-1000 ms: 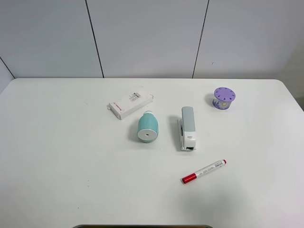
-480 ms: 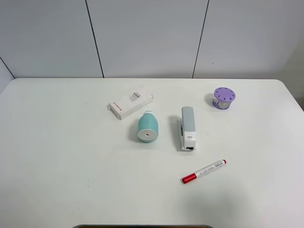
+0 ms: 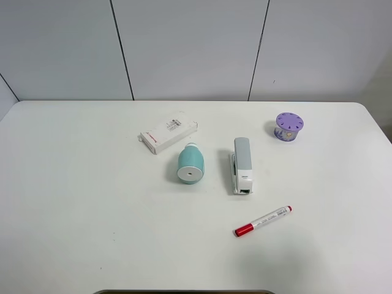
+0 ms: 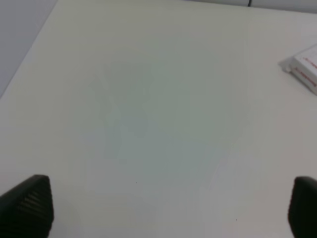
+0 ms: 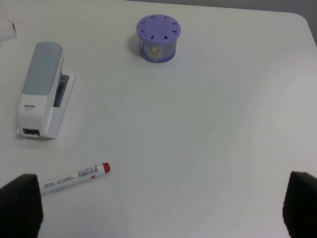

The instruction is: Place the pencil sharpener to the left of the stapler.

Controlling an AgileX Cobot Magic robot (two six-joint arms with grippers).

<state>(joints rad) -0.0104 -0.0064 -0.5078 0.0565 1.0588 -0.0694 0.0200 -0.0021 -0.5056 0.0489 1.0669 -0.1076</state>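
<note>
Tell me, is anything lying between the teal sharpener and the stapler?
No. In the exterior high view, only bare table separates the pencil sharpener and the stapler.

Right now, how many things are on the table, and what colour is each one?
Teal: 1, the pencil sharpener
Grey and white: 1, the stapler
Purple: 1, the round pot
White: 1, the flat box
White with a red cap: 1, the marker
Total: 5
</note>
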